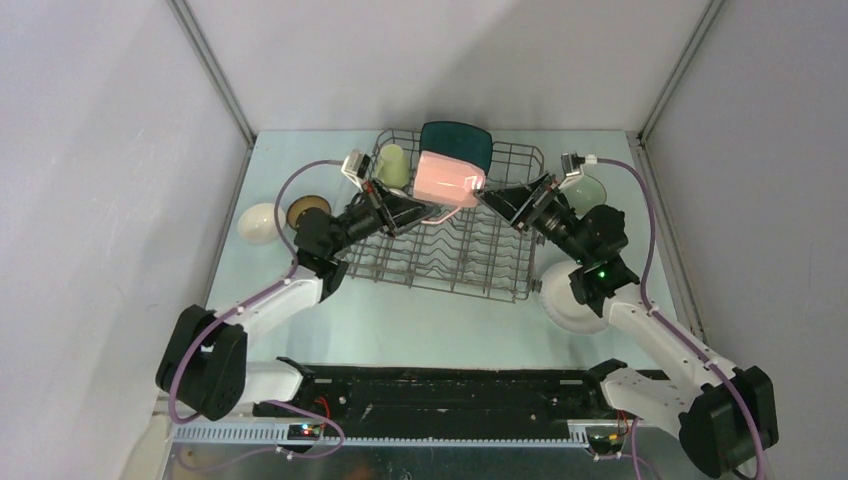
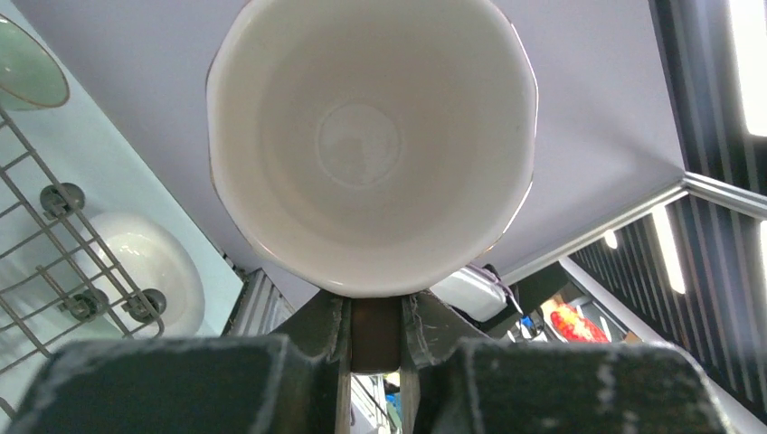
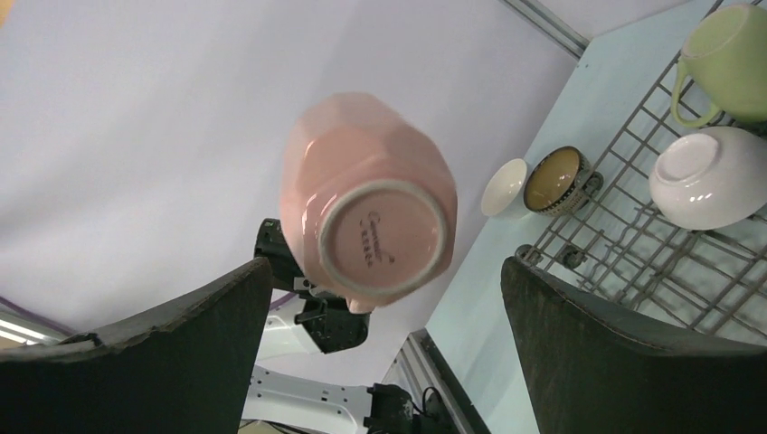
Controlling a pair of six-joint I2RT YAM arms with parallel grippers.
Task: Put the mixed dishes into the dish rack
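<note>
A pink cup (image 1: 450,178) hangs in the air over the dish rack (image 1: 497,262). My left gripper (image 1: 432,212) is shut on its handle. In the left wrist view the cup's white inside (image 2: 371,145) faces the camera, and the handle sits pinched between the fingers of my left gripper (image 2: 375,312). My right gripper (image 1: 490,196) is open just right of the cup and touches nothing. Its wrist view shows the cup's base (image 3: 375,226) beyond the wide-apart fingers (image 3: 181,353). In the rack are a teal square plate (image 1: 456,140), a yellow-green mug (image 1: 392,165) and an upturned white bowl (image 3: 710,176).
Left of the rack, a white bowl (image 1: 262,222) and a dark brown bowl (image 1: 308,210) stand on the table. To the rack's right are a pale green bowl (image 1: 585,188) and a white round plate (image 1: 570,297), partly under my right arm. Walls close in on three sides.
</note>
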